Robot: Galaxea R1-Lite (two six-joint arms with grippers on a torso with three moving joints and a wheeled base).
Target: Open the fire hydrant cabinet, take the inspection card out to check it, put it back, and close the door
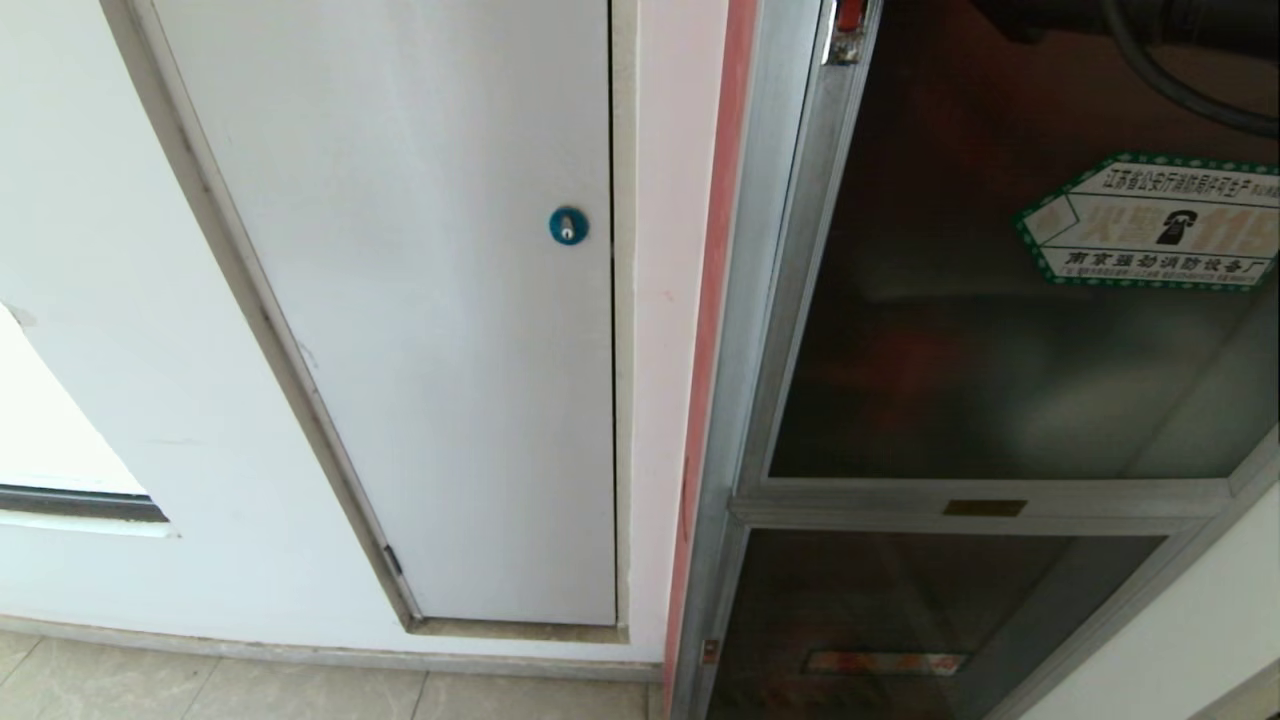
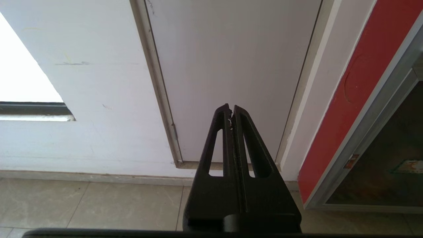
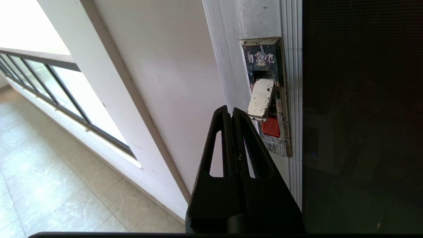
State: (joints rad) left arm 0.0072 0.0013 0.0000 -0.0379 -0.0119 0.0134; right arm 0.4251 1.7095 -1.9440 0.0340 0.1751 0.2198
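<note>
The fire hydrant cabinet (image 1: 745, 300) stands on the right, its silver frame edged by a red strip. Its door (image 1: 950, 350) is dark tinted glass with a green-edged hexagonal sticker (image 1: 1150, 225). My right gripper (image 3: 230, 110) is shut and empty, its tips just beside the latch on the door's metal edge. The latch's silver flap (image 3: 261, 97) is tilted outward above a red tab (image 3: 271, 126). My left gripper (image 2: 231, 109) is shut and empty, parked low and pointing at the white panel (image 2: 231, 59). The inspection card is out of view.
A white panel (image 1: 450, 300) with a blue round lock (image 1: 567, 225) fills the wall left of the cabinet. Below the door are a small brass plate (image 1: 985, 508) and a lower glass panel (image 1: 900, 600). Tiled floor (image 1: 300, 690) runs along the wall; a window (image 3: 49, 82) lies farther left.
</note>
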